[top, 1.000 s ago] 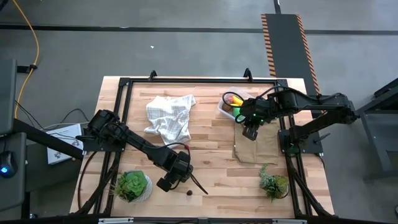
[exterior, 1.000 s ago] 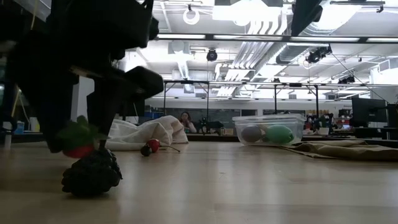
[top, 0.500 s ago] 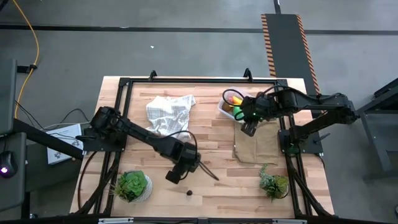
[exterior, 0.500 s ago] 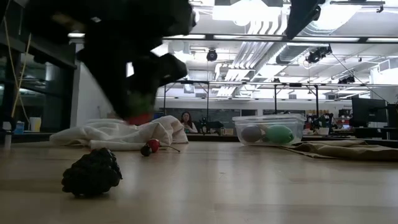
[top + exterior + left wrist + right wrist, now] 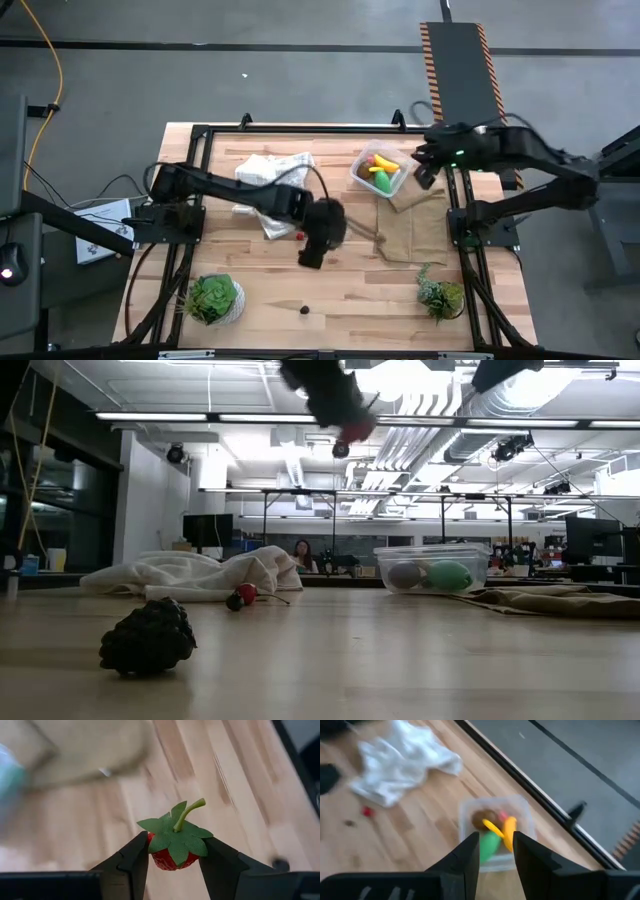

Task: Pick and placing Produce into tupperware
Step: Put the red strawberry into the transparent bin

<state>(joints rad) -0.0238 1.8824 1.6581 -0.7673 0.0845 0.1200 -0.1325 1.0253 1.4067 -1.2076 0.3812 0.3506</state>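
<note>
My left gripper is shut on a small red strawberry with a green leaf cap. It hangs high over the table's middle, and the low view shows it near the ceiling lights. The clear tupperware stands at the far right. It holds a yellow banana, a green oval and a brown ball. My right gripper hovers beside it toward the right edge, open and empty. A dark berry lies near the front edge. A red cherry lies by the white cloth. My left gripper pinches the strawberry's red body between its two fingers, just under the leaf cap. The fingers slant downward. The strawberry is lifted clear of the table, its green stem pointing back toward the wrist.
A crumpled white checked cloth lies at the far left-centre. A flat brown cloth lies under and in front of the tupperware. Potted plants stand at the front left and the front right. Bare wood lies in the middle front.
My left gripper has risen well off the table and swung from the front left toward the middle and far side. It carries the strawberry, which is now lifted clear. My right gripper has drawn back from the brown cloth toward the far right edge, and has risen.
</note>
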